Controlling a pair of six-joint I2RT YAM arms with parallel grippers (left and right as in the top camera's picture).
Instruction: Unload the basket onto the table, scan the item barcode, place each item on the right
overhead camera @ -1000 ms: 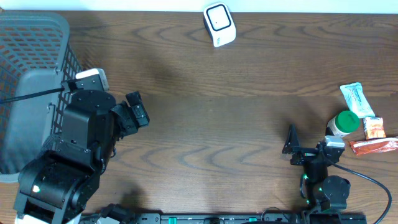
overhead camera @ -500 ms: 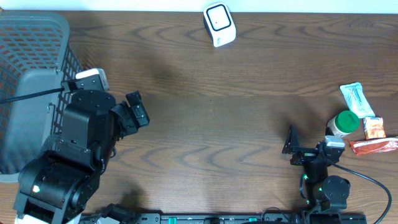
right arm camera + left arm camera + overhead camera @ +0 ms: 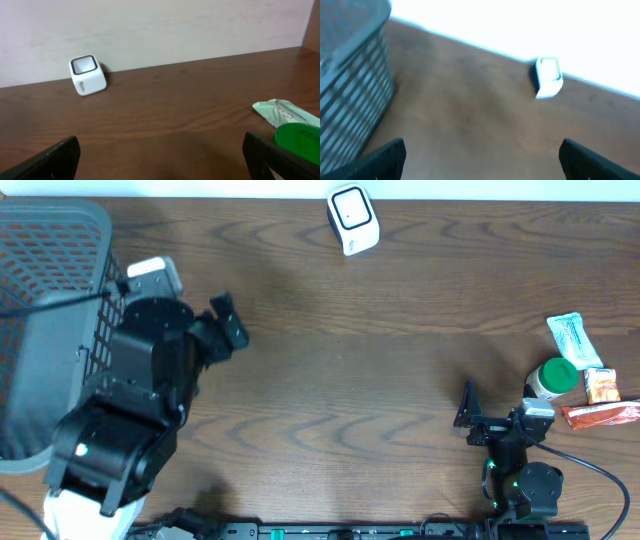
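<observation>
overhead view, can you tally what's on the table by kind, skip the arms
scanner: 1
basket: 1
green-lidded bottle: 1
packets: 3 (pale green packet, small orange packet, long red packet)
total: 6

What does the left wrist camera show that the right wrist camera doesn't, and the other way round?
Only the left wrist view: the grey mesh basket along the left edge, though that picture is blurred. Only the right wrist view: the green bottle cap and the pale green packet just beyond it, at the right. Both: the white scanner standing at the far edge of the wooden table.
</observation>
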